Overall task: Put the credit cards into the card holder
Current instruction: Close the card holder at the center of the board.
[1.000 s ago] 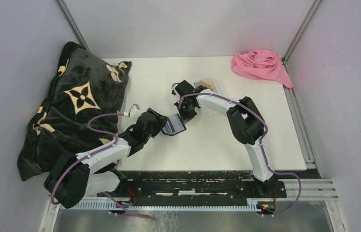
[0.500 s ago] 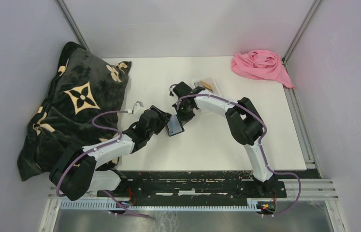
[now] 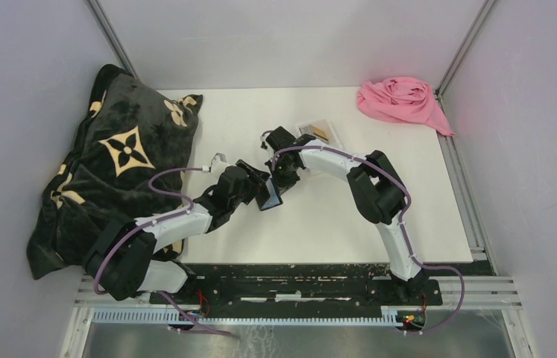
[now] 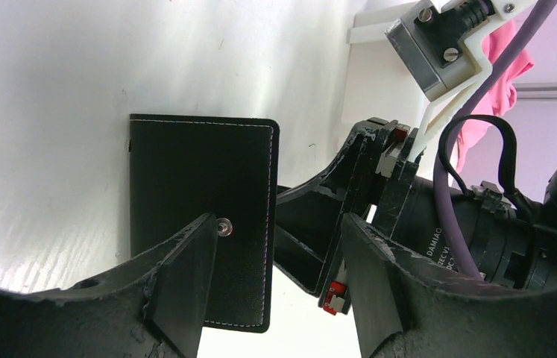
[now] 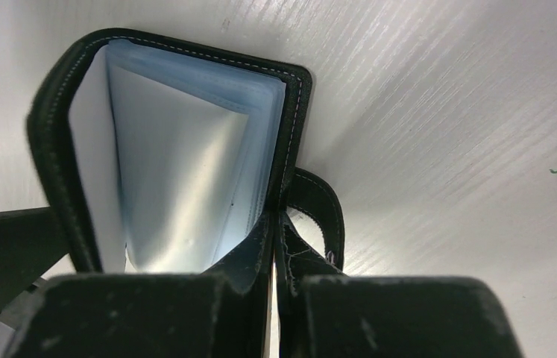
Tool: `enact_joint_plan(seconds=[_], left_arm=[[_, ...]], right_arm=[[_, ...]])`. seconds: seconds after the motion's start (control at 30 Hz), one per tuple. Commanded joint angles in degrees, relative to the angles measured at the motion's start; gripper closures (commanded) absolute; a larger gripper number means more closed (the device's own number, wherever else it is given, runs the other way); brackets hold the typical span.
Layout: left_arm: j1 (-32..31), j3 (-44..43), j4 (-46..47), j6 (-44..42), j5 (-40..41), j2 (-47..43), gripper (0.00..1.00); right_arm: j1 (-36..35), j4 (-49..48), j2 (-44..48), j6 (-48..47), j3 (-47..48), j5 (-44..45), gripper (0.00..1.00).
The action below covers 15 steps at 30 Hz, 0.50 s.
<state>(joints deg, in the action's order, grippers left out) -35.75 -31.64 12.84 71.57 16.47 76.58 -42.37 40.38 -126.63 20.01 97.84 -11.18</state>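
The card holder [image 4: 200, 224] is a black folding wallet with a metal stud, standing partly open on the white table [image 3: 312, 216]. Its blue-grey lining [image 5: 186, 171] shows in the right wrist view. My right gripper [image 5: 279, 287] is shut on one cover edge of the card holder [image 5: 290, 112]. My left gripper [image 4: 279, 287] is open and is at the outer face of the other cover. In the top view both grippers meet at the card holder [image 3: 268, 196]. A tan credit card [image 3: 320, 133] lies in a clear tray behind the right arm.
A dark patterned blanket [image 3: 111, 164] is heaped along the table's left side. A pink cloth [image 3: 402, 101] lies at the back right corner. The clear tray [image 3: 309, 128] sits just behind the right gripper [image 3: 284, 170]. White walls enclose the table.
My left arm has swung forward and right, closing in on the card holder, which now stands narrower and nearer upright. The right gripper has kept its grip and barely moved.
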Motion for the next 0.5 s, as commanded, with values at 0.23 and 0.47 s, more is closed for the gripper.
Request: enact_joint_plan(seconds=[0.23,0.47], left_arm=[[-0.02,0.28,6.2,2.49,-0.63,1.7,0.31],[-0.62,2.03,7.29,4.26,1.35,0.66,0.32]], right_arm=[[-0.46,-1.86,-1.13,1.4,-1.14,-1.25,0.95],[0.54,-2.95,0.94,1.52,-2.44,0.9,0.88]])
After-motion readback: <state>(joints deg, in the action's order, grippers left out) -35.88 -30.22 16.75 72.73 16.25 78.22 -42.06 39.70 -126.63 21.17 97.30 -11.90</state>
